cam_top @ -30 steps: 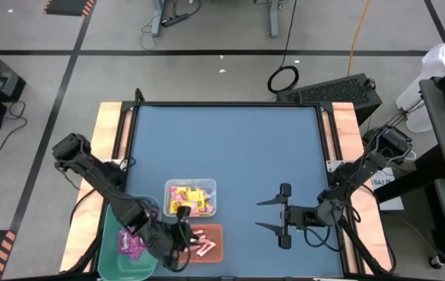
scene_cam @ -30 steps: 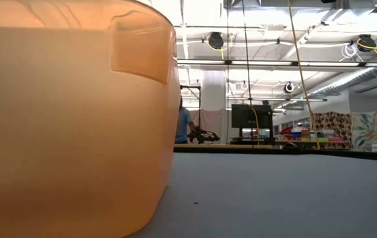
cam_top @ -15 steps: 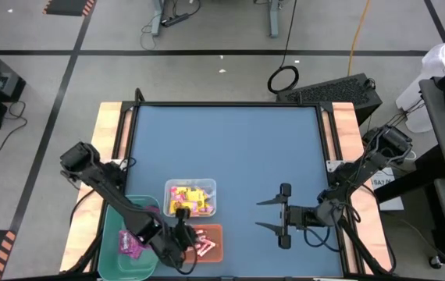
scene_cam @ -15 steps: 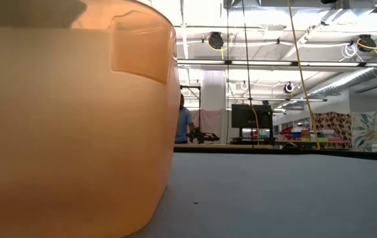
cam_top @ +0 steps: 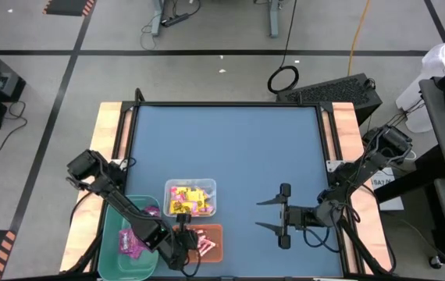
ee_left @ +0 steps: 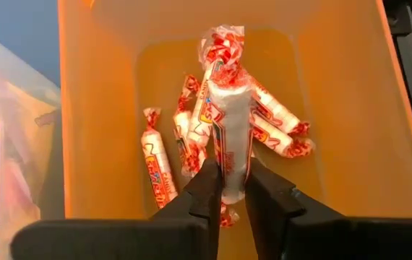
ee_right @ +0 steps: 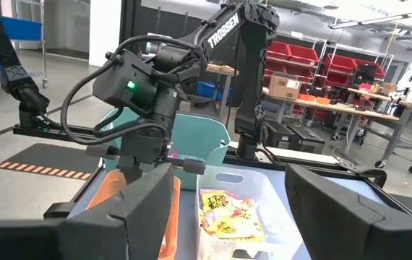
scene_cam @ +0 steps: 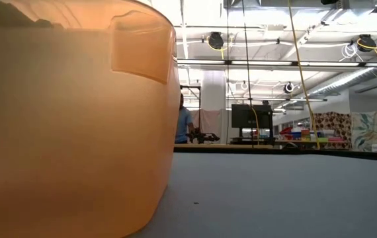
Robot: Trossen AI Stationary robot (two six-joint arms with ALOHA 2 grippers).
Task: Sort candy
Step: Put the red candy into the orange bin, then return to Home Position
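Pink-and-white stick (ee_left: 230, 137): pinched between the left fingers (ee_left: 207, 189), end up, above the orange bin (ee_left: 97, 108).
Left gripper (cam_top: 183, 234): closed on that stick, hanging over the orange bin at the near edge of the counter (cam_top: 230, 148).
Orange bin contents: several more pink-and-white sticks (ee_left: 155, 162) lying on the bottom, some touching each other.
Clear bin (cam_top: 191, 197): just behind the orange bin, holding mixed yellow and magenta packets (ee_right: 224, 213).
Green bin (cam_top: 129, 242): beside the orange bin on the left side, with magenta packets (cam_top: 129, 240) inside.
Right gripper (cam_top: 271, 215): held high over the counter to the right of the bins, fingers spread wide, holding nothing.
Low view: filled mostly by the orange bin wall.
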